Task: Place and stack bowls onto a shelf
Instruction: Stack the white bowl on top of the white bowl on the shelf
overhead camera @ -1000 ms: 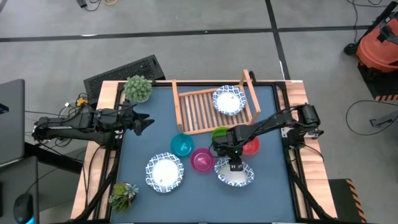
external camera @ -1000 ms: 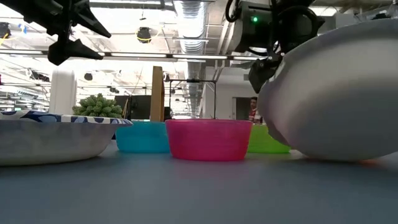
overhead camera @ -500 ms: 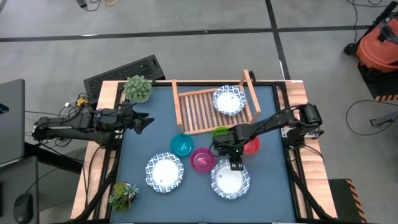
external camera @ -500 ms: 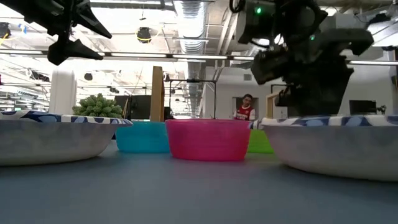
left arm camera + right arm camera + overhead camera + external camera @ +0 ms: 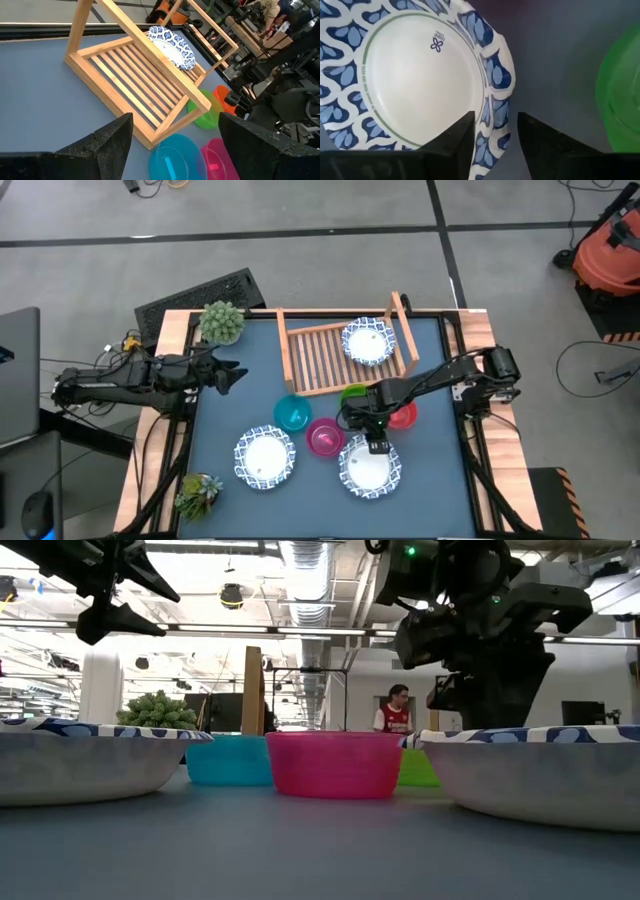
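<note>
A white patterned bowl (image 5: 369, 468), tilted a second ago, is now set flat on the counter (image 5: 230, 410) near the magenta bowl (image 5: 325, 437). Its rim is straddled by the right pincer (image 5: 492, 131), fingers apart, so regrasping is likely needed before the shelf (image 5: 320, 358). The left pincer (image 5: 172, 145) is held apart, waiting beside the shelf.

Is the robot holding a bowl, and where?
The right gripper straddles the blue patterned rim of a shallow white bowl; a firm pinch can't be told.

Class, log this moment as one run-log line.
right gripper: open, straddling rim of patterned bowl flat on table | left gripper: open, waiting by table's left edge | shelf: holds one patterned bowl
</note>
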Robot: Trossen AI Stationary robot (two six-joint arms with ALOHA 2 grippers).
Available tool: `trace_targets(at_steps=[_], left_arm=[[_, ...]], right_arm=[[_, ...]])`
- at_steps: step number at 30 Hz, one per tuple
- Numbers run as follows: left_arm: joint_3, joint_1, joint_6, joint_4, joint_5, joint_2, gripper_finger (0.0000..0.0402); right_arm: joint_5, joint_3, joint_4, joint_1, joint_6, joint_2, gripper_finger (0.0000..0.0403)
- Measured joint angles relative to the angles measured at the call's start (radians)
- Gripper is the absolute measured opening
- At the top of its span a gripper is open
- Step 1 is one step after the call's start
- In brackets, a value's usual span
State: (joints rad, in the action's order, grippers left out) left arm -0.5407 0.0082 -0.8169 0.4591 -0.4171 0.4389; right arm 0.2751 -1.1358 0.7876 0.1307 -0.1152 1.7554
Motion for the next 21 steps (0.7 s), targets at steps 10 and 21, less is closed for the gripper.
trace_targets(at_steps=[10,21], left_arm=[[0.0,0.0,0.003,0.004,0.0,0.0,0.0281],[0.0,0.0,0.011,0.008,0.0,0.0,0.0281]], right_arm=[[0.01,0.0,-0.002,0.0,-0.007,0.0,0.006],[0.126,-0.023,0.09,0.0,-0.046,-0.021,0.0019]])
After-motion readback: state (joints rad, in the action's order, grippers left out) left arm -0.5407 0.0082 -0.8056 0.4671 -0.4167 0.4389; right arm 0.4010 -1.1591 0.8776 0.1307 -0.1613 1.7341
